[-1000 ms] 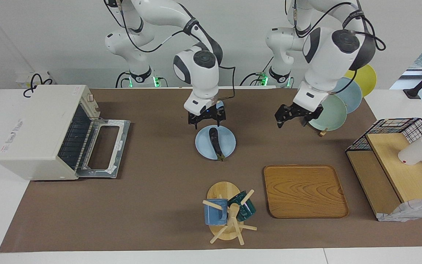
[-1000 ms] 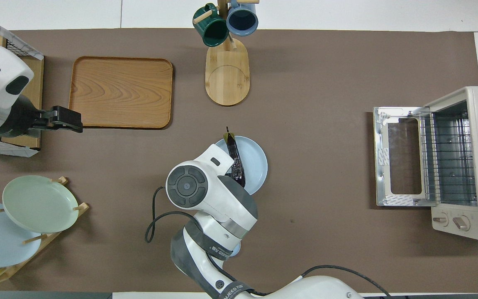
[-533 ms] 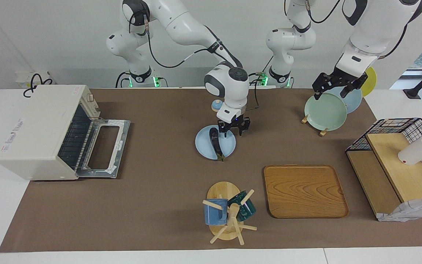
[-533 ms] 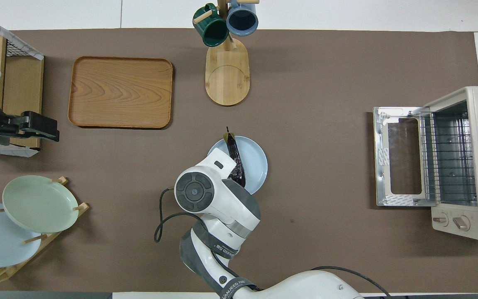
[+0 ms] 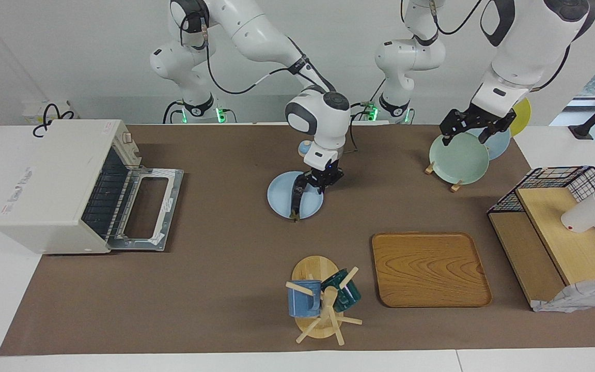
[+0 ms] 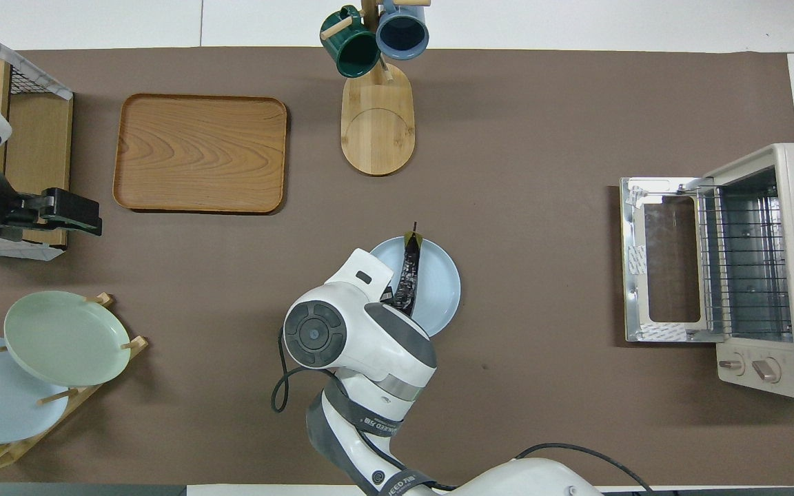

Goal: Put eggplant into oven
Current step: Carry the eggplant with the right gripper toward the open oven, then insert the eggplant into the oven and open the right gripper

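Gripping the plate's rim beside the eggplant point(image 5: 295, 199), the right gripper point(image 5: 314, 182) is down on the light blue plate point(image 5: 279, 198), fingers closed on the rim. Eggplant lies on the plate, stem tip point(image 6: 412, 238) poking just past the rim away from the robots. Plate sits mid-table on the brown mat point(image 5: 225, 268). Oven point(image 5: 52, 186) stands at the right arm's end of the table, door point(image 5: 145, 209) dropped open, wire rack point(image 6: 741, 265) visible inside, well apart from the plate. Left gripper point(image 5: 475, 124) hangs w/ jaws wide, holding nothing, near the green plate point(image 5: 457, 157) in the plate rack at the left arm's end; that arm waits.
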